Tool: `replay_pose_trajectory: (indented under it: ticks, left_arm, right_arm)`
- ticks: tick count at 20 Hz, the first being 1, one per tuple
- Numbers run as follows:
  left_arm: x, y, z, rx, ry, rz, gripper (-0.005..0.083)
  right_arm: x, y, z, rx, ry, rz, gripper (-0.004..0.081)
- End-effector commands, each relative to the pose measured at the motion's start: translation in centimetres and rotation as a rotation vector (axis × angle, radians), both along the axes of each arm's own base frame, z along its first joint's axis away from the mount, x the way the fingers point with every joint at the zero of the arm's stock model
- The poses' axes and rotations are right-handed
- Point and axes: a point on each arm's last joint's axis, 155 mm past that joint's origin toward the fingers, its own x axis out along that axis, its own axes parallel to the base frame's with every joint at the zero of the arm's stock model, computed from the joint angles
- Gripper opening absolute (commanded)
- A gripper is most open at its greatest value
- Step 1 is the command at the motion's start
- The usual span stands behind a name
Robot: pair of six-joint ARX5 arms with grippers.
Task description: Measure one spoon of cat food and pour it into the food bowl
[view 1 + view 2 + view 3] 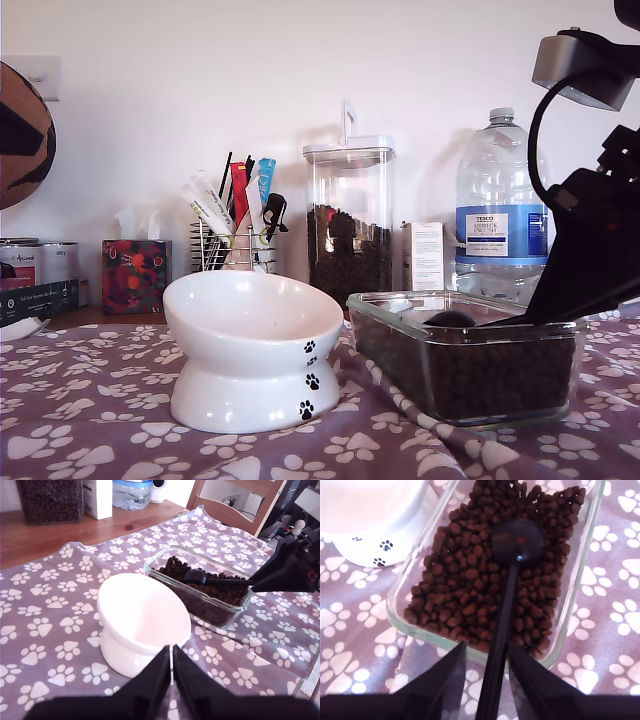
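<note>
Open cloth (90,400) lies at nine o'clock of the food bowl (255,345) in the exterior view. A glass dish (465,365) sits just beside it at three o'clock; a canister (348,222) stands behind, at twelve.

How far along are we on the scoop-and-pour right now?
Done: my second gripper holds the spoon by its handle. In hand: the cup lies dome-up on the cat food in the glass dish, nothing scooped. Left: scoop, carry, pour; the food bowl is empty. My first gripper is shut, idle.
</note>
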Motion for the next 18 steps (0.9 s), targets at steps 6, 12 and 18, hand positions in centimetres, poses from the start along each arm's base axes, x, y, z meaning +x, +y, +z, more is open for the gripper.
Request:
replay_pose_trajectory:
  ticks: [6, 12, 18]
  left_arm:
    - [0.0, -0.1, 0.0, 0.0, -0.004, -0.004, -0.0019]
    - [0.0, -0.1, 0.0, 0.0, -0.003, -0.004, -0.0019]
    - [0.0, -0.1, 0.0, -0.001, -0.001, -0.005, -0.0019]
  right_arm:
    - [-0.7, -1.1, -1.8, -0.043, 0.034, -0.025, 0.0132]
    - [-0.5, -1.3, -1.8, -0.049, 0.028, -0.033, -0.0013]
    - [0.6, -0.8, -0.6, -0.024, -0.029, -0.039, -0.0013]
